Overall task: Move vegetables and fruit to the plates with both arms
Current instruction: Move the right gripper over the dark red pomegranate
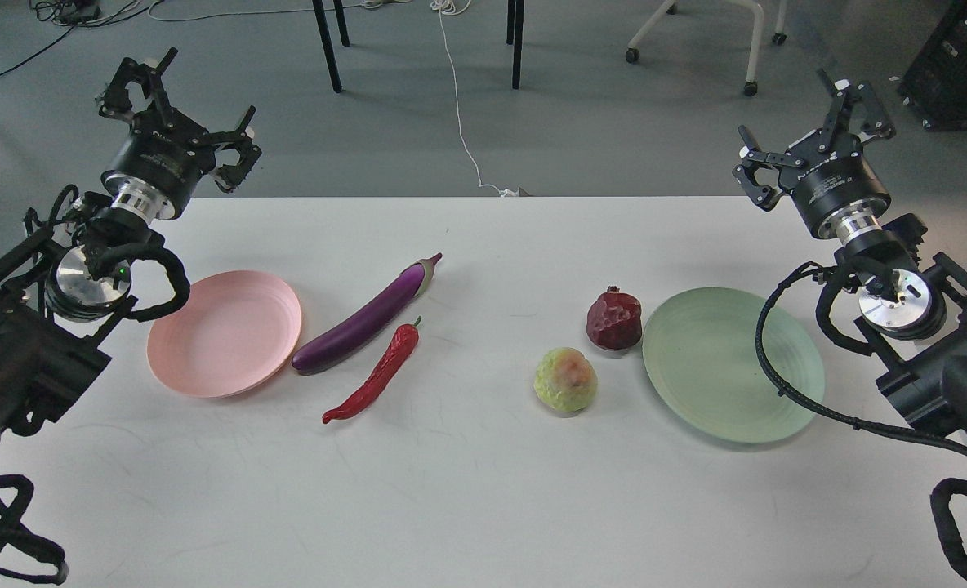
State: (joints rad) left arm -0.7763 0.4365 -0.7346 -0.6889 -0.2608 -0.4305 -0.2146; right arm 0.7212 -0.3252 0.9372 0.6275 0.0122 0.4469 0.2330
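A purple eggplant (367,318) lies slantwise on the white table (467,490), just right of the empty pink plate (224,332). Beside it lies a red chili pepper (376,374). A dark red pomegranate (614,320) sits at the left rim of the empty green plate (733,364), and a yellow-green fruit (566,380) rests in front of it. My left gripper (183,121) is open, raised beyond the table's far left corner. My right gripper (814,132) is open, raised beyond the far right corner. Both hold nothing.
Black cables loop off both arms, one (786,371) crossing above the green plate's right side. Beyond the table's far edge are chair legs (328,45), a white cord (459,114) on the floor and a wheeled chair base (749,49).
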